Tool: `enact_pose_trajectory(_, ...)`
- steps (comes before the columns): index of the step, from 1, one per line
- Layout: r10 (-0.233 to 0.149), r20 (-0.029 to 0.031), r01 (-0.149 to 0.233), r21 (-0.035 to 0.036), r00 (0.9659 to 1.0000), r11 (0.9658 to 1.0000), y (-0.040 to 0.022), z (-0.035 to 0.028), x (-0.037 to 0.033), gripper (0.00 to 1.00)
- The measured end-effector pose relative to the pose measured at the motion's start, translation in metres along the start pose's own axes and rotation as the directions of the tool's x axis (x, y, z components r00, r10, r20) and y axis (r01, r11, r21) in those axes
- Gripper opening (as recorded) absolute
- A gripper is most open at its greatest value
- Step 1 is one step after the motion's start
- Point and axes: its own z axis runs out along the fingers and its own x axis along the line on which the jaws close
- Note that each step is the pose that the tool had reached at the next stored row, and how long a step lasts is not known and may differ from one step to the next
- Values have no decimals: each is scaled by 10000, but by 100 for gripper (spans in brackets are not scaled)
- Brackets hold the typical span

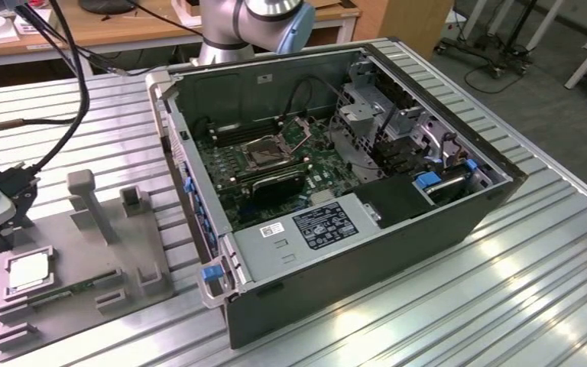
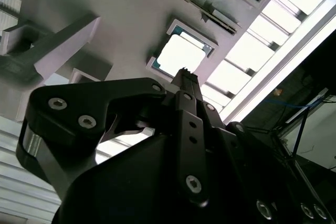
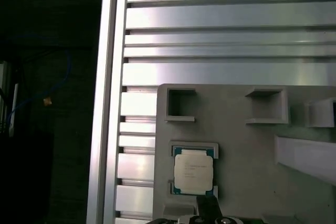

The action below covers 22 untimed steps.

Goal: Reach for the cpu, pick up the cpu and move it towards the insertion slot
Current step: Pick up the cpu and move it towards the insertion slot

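You had the arm [image 1: 244,21] out at the exterior view's left edge, gripper [image 2: 184,75] hanging over the grey tray [image 1: 74,246], near the cpu [image 1: 28,273]. Cpu lay flat in its tray recess, lower left. Insertion slot [image 1: 266,155] sat well apart inside the computer case [image 1: 375,252], upper centre. Gripper opening: can't tell.
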Motion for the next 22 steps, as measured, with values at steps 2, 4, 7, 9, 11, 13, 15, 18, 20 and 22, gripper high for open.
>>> enact_pose_trajectory(2, 0, 1, 0, -47, 10000, 10000, -3, 27, 5, 10)
enact_pose_trajectory(4, 0, 3, 0, -72, 10000, 10000, -5, 50, 6, 10)
enact_pose_trajectory(7, -1, 0, 1, -74, 10000, 10000, -4, 69, 5, 10)
enact_pose_trajectory(9, -2, -2, 2, -73, 10000, 10000, -4, 70, 5, 10)
enact_pose_trajectory(11, 0, 2, 0, -75, 10000, 10000, 1, 74, 7, 10)
enact_pose_trajectory(13, 0, 3, 0, -76, 10000, 10000, 11, 76, 11, 10)
enact_pose_trajectory(15, 0, 1, 0, -74, 10000, 10000, 17, 80, 17, 10)
enact_pose_trajectory(18, -1, 2, 1, -75, 10000, 10000, 16, 111, 20, 10)
enact_pose_trajectory(20, 0, 1, 0, -75, 10000, 10000, 14, 146, 21, 10)
enact_pose_trajectory(22, -1, 1, 1, -74, 10000, 10000, 12, 182, 21, 10)
